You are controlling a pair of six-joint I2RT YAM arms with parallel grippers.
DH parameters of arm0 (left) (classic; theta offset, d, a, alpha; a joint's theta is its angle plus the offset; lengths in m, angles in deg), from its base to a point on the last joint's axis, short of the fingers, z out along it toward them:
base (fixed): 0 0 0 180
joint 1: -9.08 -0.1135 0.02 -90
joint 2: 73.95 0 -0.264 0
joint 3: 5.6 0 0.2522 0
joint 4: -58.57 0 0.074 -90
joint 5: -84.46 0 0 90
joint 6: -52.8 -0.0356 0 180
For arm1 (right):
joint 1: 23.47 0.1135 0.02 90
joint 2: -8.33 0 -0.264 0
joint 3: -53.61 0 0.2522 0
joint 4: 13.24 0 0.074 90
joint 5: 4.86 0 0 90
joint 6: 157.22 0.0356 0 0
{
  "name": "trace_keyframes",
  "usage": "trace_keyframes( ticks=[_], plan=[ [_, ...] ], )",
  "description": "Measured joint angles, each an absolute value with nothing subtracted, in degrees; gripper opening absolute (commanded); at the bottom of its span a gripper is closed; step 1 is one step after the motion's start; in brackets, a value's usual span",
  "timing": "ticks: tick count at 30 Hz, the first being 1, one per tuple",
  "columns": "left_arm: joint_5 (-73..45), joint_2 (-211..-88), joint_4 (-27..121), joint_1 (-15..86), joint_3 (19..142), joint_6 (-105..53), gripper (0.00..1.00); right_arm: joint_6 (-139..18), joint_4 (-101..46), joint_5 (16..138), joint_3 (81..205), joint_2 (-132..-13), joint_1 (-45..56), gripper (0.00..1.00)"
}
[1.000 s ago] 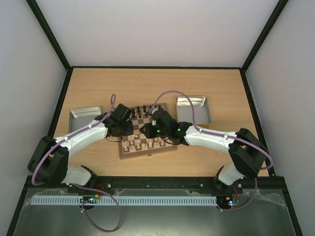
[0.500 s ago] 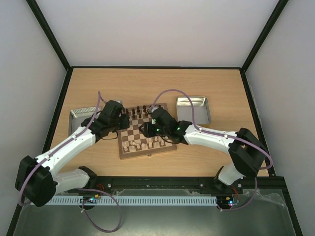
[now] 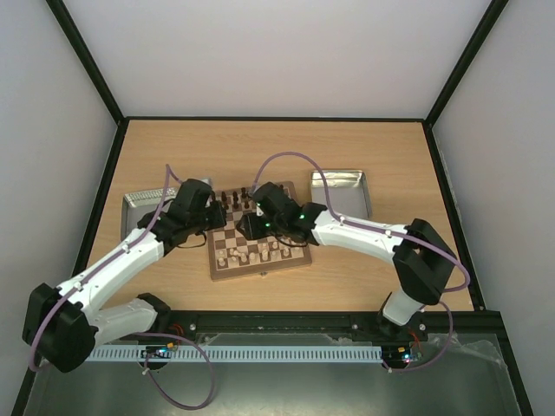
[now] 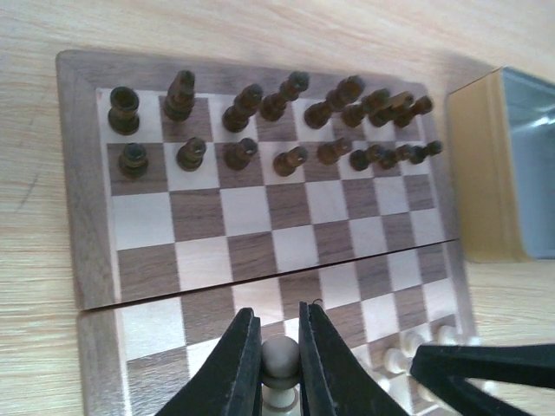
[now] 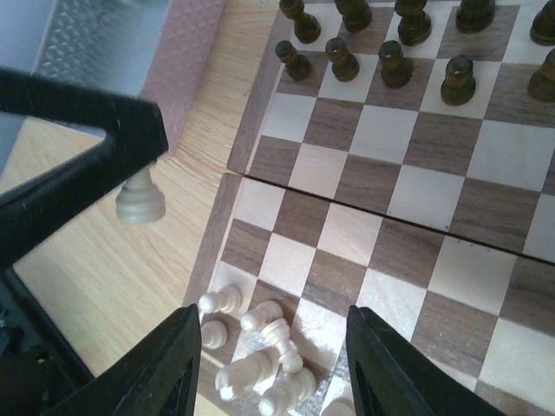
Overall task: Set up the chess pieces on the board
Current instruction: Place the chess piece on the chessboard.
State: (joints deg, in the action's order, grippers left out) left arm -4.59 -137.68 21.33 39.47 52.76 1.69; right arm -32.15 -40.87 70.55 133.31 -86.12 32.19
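A left tin (image 3: 139, 204) sits at the left of the wooden table (image 3: 381, 156), partly under the left arm. The left gripper (image 4: 279, 340) pinches a pale pawn (image 4: 279, 360), its fingers pressed against both sides of the pawn's head. Seen from the right wrist, the pawn hangs by the left rim of the board (image 4: 82, 173), level with its near half, though whether it touches anything cannot be told. The board lies mid-table between the two tins, with a seam crossing its middle. Dark pieces (image 4: 269, 130) stand in two rows along its far edge. Pale pieces (image 5: 256, 347) stand in a small cluster on the squares of its near left corner, one toppled among them, and more stand along the near rows. Over that cluster the right gripper (image 5: 271, 314) hangs with its fingers spread wide, gripping nothing, the pieces showing between them. The right tin (image 3: 340, 184) sits just beside the board's far right corner, and the right arm reaches across in front of it
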Motion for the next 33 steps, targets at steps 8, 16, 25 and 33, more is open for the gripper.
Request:
trace_keyframes(
  ticks=[8, 16, 25, 33],
  plan=[
    [-10.16, -133.48, 26.62, 38.99, 52.76, 9.87, 0.08, -34.14, -31.34, 64.91, 125.66, -78.10, 32.67, 0.59],
    [-16.02, -133.15, 29.19, 38.99, 52.89, 15.12, 0.09, -37.20, -29.79, 65.26, 126.68, -78.03, 33.28, 0.55],
    [-21.07, -132.98, 29.11, 38.99, 52.89, 17.04, 0.09, -39.47, -28.76, 69.52, 128.08, -78.32, 33.28, 0.22],
    [-22.56, -132.41, 29.04, 38.25, 52.89, 17.30, 0.22, -41.48, -27.86, 71.16, 128.13, -78.49, 33.41, 0.02]
  ],
)
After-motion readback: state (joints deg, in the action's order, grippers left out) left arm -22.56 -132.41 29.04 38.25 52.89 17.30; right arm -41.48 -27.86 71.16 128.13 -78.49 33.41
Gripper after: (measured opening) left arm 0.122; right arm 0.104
